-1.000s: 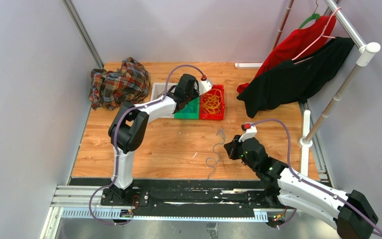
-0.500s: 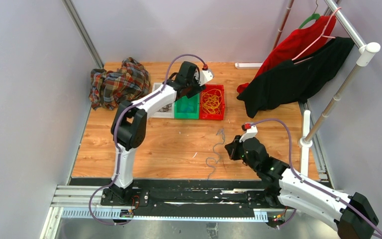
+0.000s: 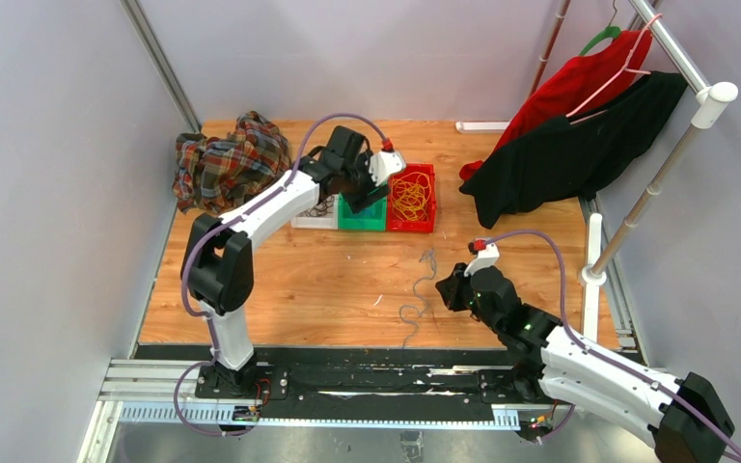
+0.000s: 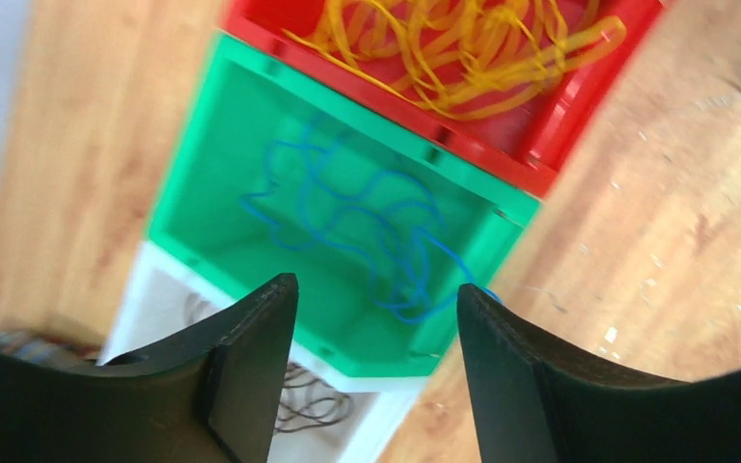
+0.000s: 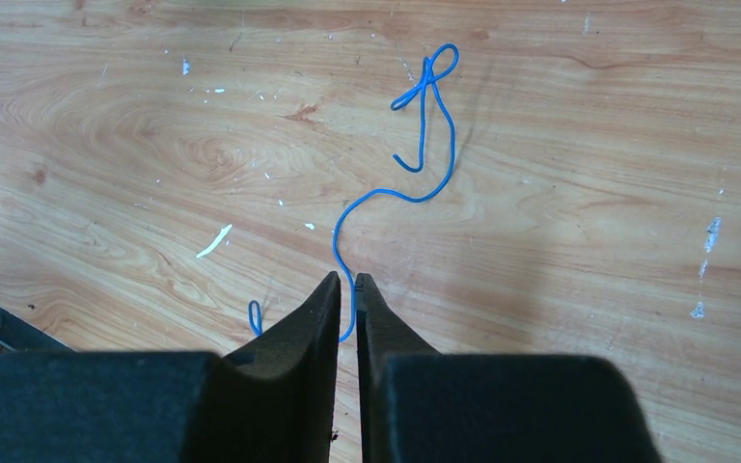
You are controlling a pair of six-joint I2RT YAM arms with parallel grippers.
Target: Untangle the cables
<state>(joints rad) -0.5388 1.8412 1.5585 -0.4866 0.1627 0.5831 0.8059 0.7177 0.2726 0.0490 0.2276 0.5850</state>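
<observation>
Hovering released over the green bin (image 4: 214, 145), left fingers (image 4: 251, 367); right fingers (image 5: 320, 328) almost together above the blue cable (image 5: 383, 193) on the desk (image 5: 589, 289), gripping nothing.

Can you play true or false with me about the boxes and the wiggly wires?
1. The red bin holds yellow cables. True.
2. The left gripper is squeezing a cable. False: it is open above the green bin and holds nothing.
3. A blue cable lies in the green bin. True.
4. The right gripper is over the bins. False: it is down at the table, its fingers nearly together above a loose blue cable.
5. The white bin holds yellow cables. False: its cables are dark.
</observation>
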